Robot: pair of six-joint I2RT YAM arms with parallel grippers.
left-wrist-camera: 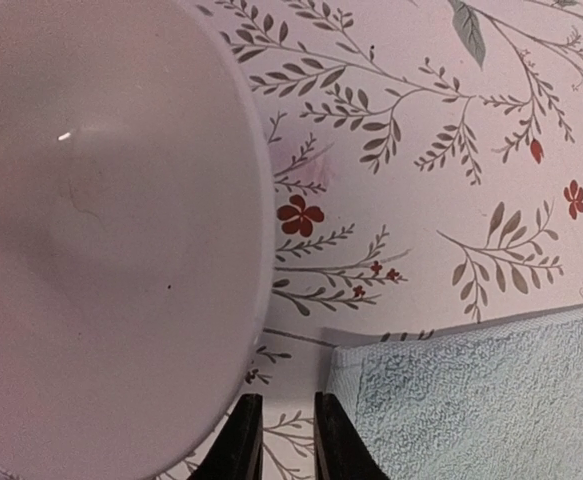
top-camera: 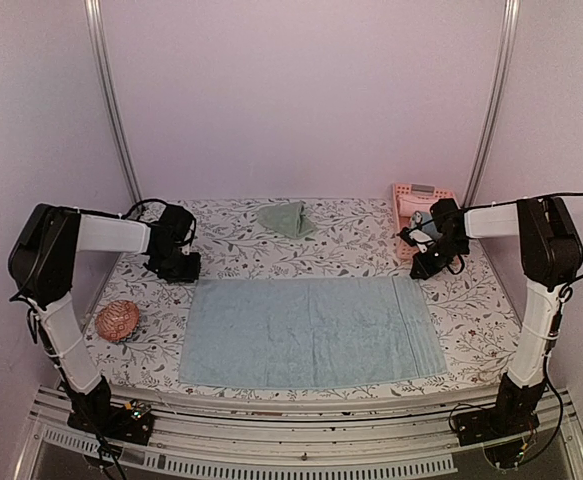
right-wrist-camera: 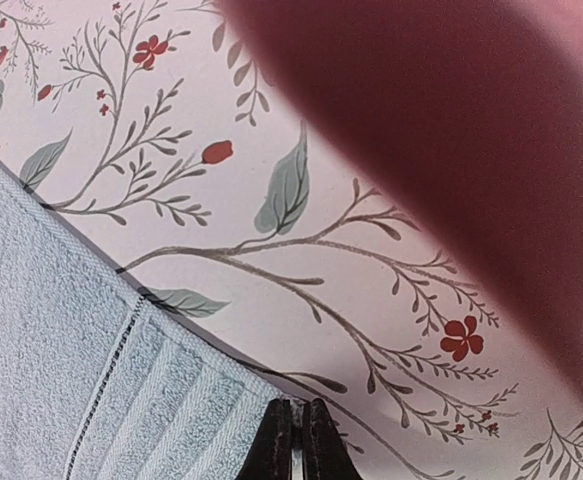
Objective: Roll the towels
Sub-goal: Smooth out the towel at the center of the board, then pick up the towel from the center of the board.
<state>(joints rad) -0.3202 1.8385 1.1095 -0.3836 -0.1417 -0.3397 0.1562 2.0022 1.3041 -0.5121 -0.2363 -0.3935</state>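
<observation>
The light blue terry towel (top-camera: 311,330) lies flat and spread in the middle of the flowered desk (top-camera: 231,245). The left fingers (left-wrist-camera: 239,440) are a little spread at its far left corner. The right fingers (right-wrist-camera: 276,445) are pressed together, pinching the far right corner. I judge the roll is not yet begun. I should close the left fingers too, take both far corners at the same height, and turn them evenly, otherwise the roll becomes crooked.

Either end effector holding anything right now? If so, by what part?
Only the right is: left end effector sits beside the blue towel's far corner, right end effector holds its far right corner.
</observation>
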